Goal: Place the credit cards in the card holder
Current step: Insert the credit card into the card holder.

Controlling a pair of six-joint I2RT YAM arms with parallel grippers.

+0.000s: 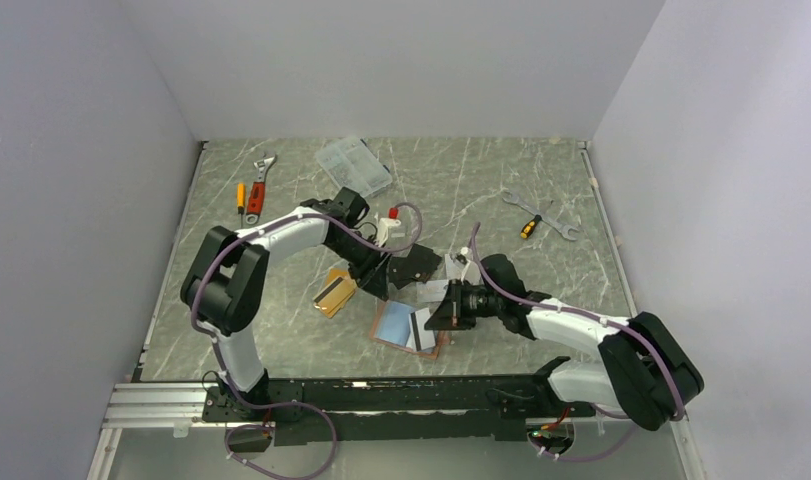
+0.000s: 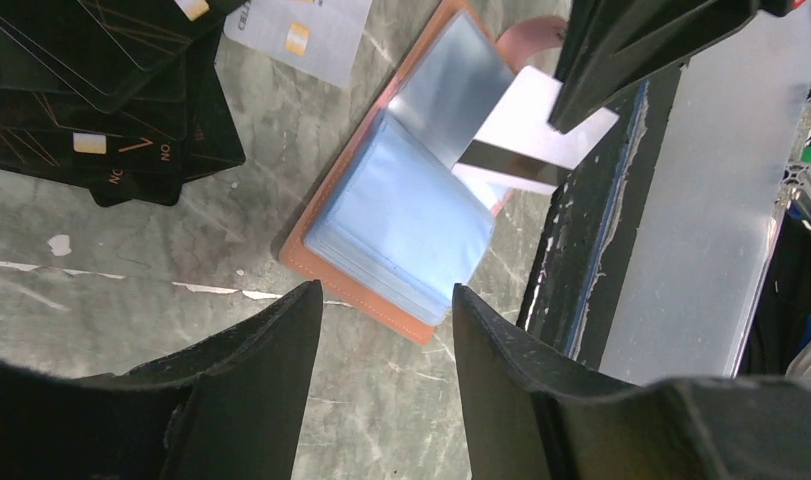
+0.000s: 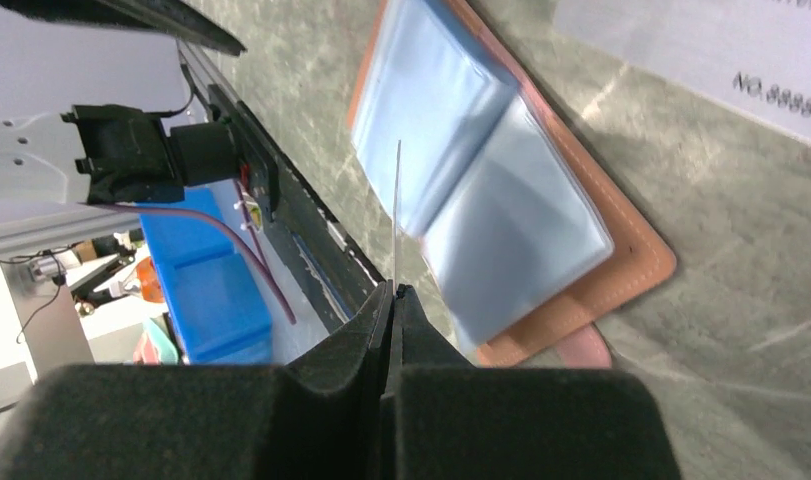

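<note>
Pinching 1 silver card (image 2: 521,112) edge-on: right gripper (image 3: 393,292), over open holder (image 2: 401,225). Left gripper (image 2: 386,295): fingers spread, empty, beside holder. Orange card (image 1: 334,291) on table (image 1: 581,280).

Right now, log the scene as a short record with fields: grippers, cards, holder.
left gripper: open, above the card holder
right gripper: shut on silver card, edge over the holder's sleeves
card holder: lying open, blue sleeves up
orange card: flat on table, left of holder
pale card: flat on table, beside black cards
</note>
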